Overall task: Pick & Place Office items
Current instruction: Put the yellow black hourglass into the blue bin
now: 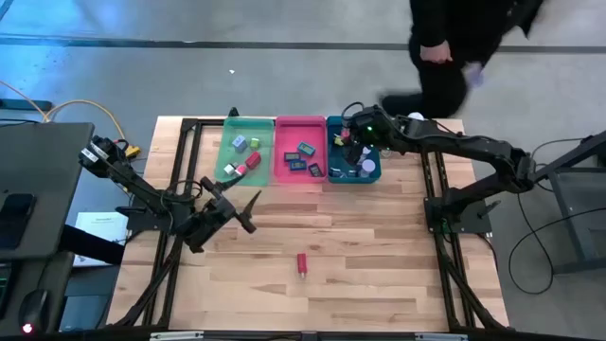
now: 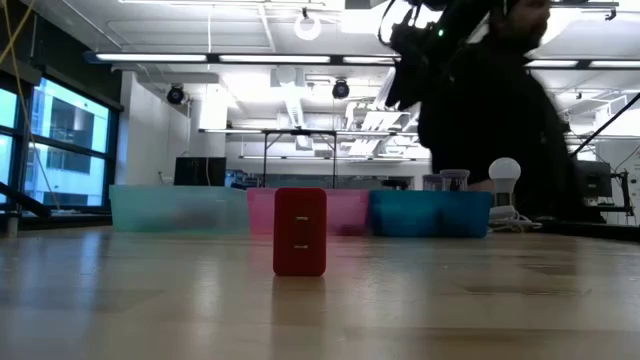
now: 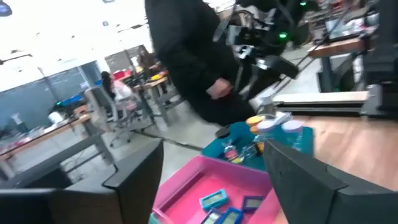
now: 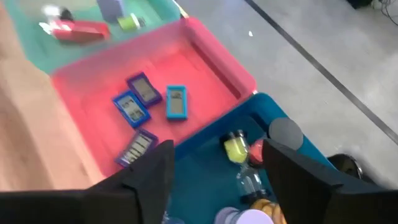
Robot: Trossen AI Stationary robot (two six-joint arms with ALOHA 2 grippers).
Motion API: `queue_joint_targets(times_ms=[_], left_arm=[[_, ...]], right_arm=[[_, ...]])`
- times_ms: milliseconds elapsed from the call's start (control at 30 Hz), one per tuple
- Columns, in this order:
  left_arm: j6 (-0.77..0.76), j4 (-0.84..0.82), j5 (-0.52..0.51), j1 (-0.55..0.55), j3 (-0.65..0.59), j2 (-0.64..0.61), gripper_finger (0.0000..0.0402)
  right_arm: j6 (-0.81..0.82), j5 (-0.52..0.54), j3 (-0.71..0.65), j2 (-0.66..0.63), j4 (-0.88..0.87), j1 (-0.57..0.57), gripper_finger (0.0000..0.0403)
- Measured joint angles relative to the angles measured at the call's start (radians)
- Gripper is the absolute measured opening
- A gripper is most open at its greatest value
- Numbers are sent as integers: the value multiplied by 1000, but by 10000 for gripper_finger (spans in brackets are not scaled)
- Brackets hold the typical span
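Closest to the low camera, centre frame, alone on the wooden table (image 1: 379, 265): a red block (image 2: 300, 231), standing upright; in the high view, lower centre of the frame, well apart from everything else. Behind it, across the middle of the low view, three trays in a row: green tray (image 1: 248, 123), pink tray (image 1: 299, 121), teal tray (image 1: 333, 178), edge to edge. In the green tray, upper centre-left of the high view: a red piece (image 4: 81, 30), a lavender block (image 1: 240, 143) and small green bits. In the pink tray: four blue clips (image 4: 176, 102), lying flat. In the teal tray: a cluster of small cylinders and caps, yellow, grey and orange among them, too jumbled to sort. Over the teal tray, upper centre-right of the high view: right gripper (image 1: 352, 121), jaws apart, nothing between them. Left of centre, over bare wood: left gripper (image 1: 248, 216), jaws spread wide, empty. At the top right of the high view: a person in dark clothing (image 1: 454, 43) beside the table.
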Motion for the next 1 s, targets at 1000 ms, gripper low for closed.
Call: queue_joint_targets(times_ms=[1000], left_arm=[[-642, -494, 795, 525, -318, -335, 165]], right_arm=[[-490, -187, -1, 328, 100, -127, 272]])
